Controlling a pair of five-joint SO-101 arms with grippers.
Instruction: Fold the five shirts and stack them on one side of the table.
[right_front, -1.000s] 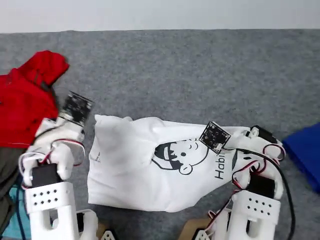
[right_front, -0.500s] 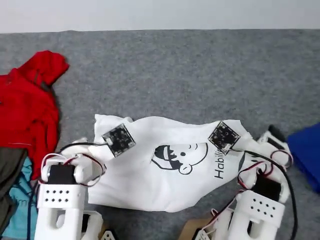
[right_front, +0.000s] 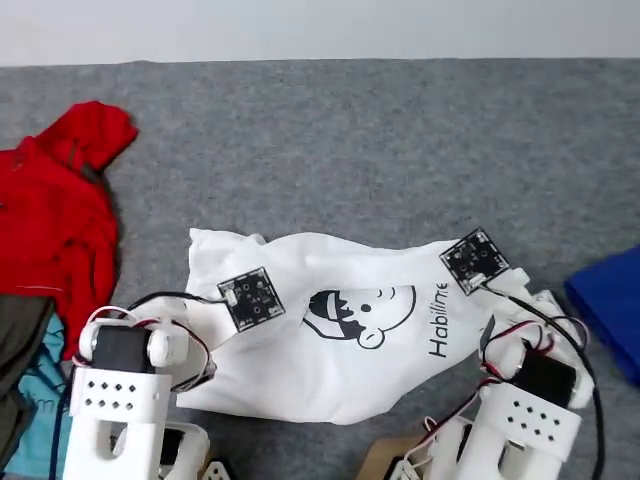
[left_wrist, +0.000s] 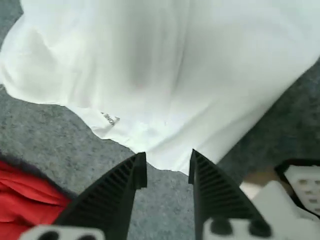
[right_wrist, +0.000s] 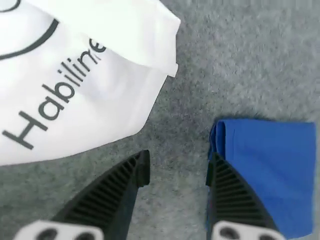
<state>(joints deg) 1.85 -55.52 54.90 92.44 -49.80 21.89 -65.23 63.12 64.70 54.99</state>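
Observation:
A white shirt (right_front: 330, 340) with a cartoon face print lies crumpled at the front middle of the grey table (right_front: 350, 150). My left gripper (left_wrist: 166, 167) is open just above the white shirt's (left_wrist: 165, 70) near edge, holding nothing. The right gripper (right_wrist: 177, 170) is open over bare table, between the white shirt's (right_wrist: 75, 85) lettered corner and a folded blue shirt (right_wrist: 265, 165). At the table's left edge lies a red shirt (right_front: 50, 200), with dark and teal shirts (right_front: 25, 380) in front of it.
The blue shirt (right_front: 610, 305) sits at the table's right edge. The two arm bases (right_front: 110, 410) (right_front: 520, 420) stand at the front edge. A strip of red shirt (left_wrist: 20, 200) lies beside the left gripper. The far half of the table is bare grey felt.
The left arm swung from beside the red shirt rightwards onto the white shirt's left part. The right arm shifted right, off the shirt's print toward its right edge.

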